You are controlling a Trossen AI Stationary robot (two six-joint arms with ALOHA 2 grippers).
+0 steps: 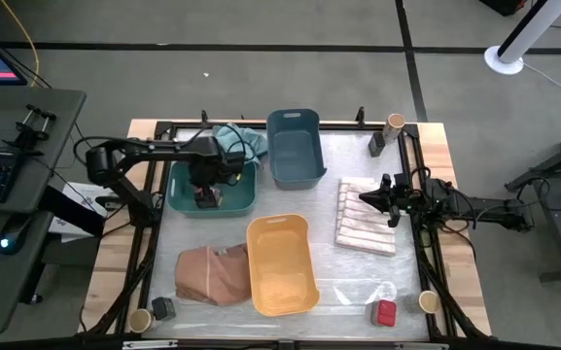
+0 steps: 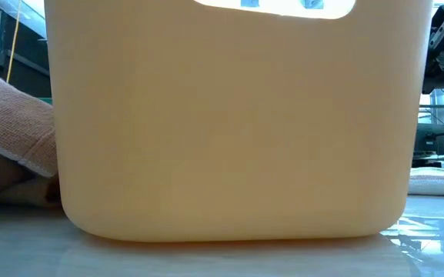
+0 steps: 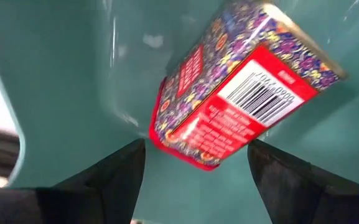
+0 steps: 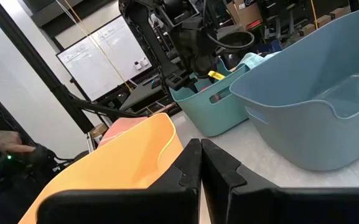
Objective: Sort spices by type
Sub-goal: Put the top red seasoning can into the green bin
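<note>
Your left gripper (image 1: 205,191) hangs inside the green bin (image 1: 181,199), fingers spread apart with the red spice box (image 3: 241,81) lying tilted on the bin floor between them, gripped by neither. Your right gripper (image 1: 366,198) is pressed together, waiting over the striped cloth (image 1: 366,218) well to the right of the green bin. Further from that bin, another red spice box (image 1: 385,312) sits on the counter (image 1: 358,282), beyond the yellow bin (image 1: 280,262).

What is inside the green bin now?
One red spice box lies inside the green bin, between the open left gripper fingers. The arm covers part of the bin's floor.
</note>
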